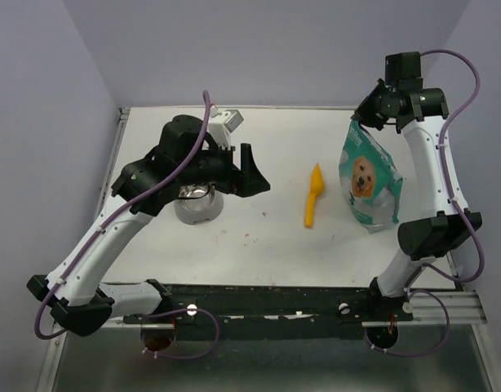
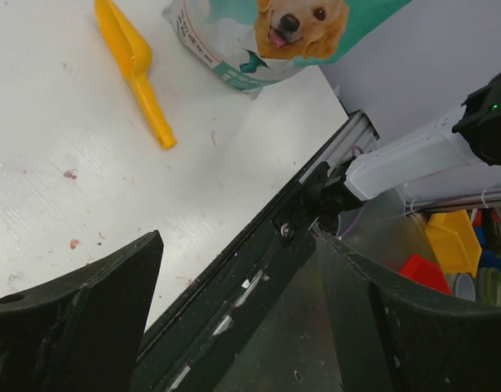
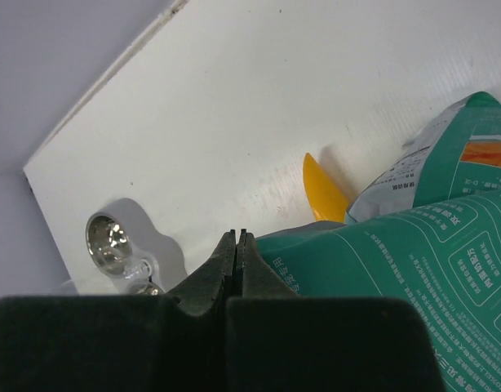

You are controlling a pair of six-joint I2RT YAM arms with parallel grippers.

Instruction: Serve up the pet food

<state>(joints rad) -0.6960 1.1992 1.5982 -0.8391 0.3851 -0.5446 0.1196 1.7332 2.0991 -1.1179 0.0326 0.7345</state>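
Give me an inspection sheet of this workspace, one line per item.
Surface: white table, a few reddish specks.
Job's things: pet food nothing seen; bag at the right; yellow scoop lying beside it, apart; metal bowl under the left arm, no pellets seen in it.
Clutter: none seen on the table.
Grippers: left gripper open, empty; right gripper shut at the bag's top, grip unclear.
Cables: purple cables along both arms.
Surroundings: plain walls; yellow bin, red bin beyond the near rail.

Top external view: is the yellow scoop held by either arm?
No, the yellow scoop lies on the table between the metal bowl and the bag, with no fingers touching it.
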